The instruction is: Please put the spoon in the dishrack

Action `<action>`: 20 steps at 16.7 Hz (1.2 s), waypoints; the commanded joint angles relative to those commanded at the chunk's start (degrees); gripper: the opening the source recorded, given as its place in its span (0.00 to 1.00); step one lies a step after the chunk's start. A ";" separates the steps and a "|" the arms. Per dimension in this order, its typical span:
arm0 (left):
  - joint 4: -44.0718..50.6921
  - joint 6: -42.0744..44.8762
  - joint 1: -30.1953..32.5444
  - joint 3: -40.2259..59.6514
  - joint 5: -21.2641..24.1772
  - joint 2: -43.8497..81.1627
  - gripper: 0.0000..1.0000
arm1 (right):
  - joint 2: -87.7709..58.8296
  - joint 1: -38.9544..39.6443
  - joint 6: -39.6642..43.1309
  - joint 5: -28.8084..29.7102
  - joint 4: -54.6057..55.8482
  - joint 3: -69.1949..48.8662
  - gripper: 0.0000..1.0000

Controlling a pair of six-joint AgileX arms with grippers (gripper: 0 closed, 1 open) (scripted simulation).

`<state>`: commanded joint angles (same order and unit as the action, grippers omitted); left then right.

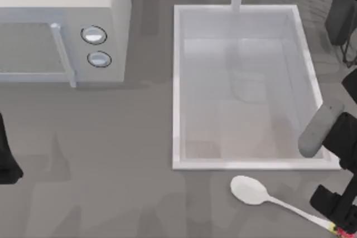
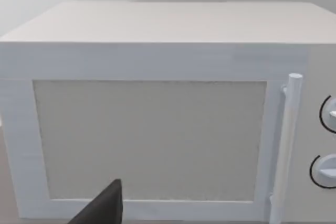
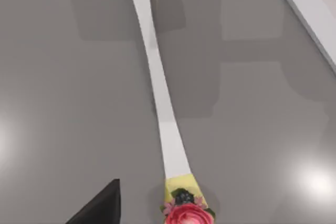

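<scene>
Right hand (image 1: 336, 207), grip unclear, over spoon (image 1: 252, 190) handle — floral tip (image 3: 185, 212) clearest from wrist.

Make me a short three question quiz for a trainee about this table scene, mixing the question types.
1. True or false: the white spoon with the long thin handle lies inside the large white rectangular sink basin.
2. Which end of the spoon is nearest the right gripper? A. the oval bowl B. the red-and-yellow tip
3. Fill in: the left wrist view faces a white ______ with two round knobs.

Key: 1 false, it lies on the grey table in front of the sink; 2 B; 3 microwave.
</scene>
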<state>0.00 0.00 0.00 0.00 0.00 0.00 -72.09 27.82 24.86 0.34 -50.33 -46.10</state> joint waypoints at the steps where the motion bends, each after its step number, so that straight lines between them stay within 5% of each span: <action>1: 0.00 0.00 0.00 0.00 0.00 0.00 1.00 | -3.47 1.37 1.20 -0.01 -2.39 -2.34 1.00; 12: 0.00 0.00 0.00 0.00 0.00 0.00 1.00 | -13.97 5.42 4.96 -0.03 -9.40 -9.64 1.00; 20: 0.00 0.00 0.00 0.00 0.00 0.00 1.00 | -22.31 5.67 4.86 -0.03 8.46 -0.28 1.00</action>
<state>0.00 0.00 0.00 0.00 0.00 0.00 -94.40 33.50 29.72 0.31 -41.87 -46.38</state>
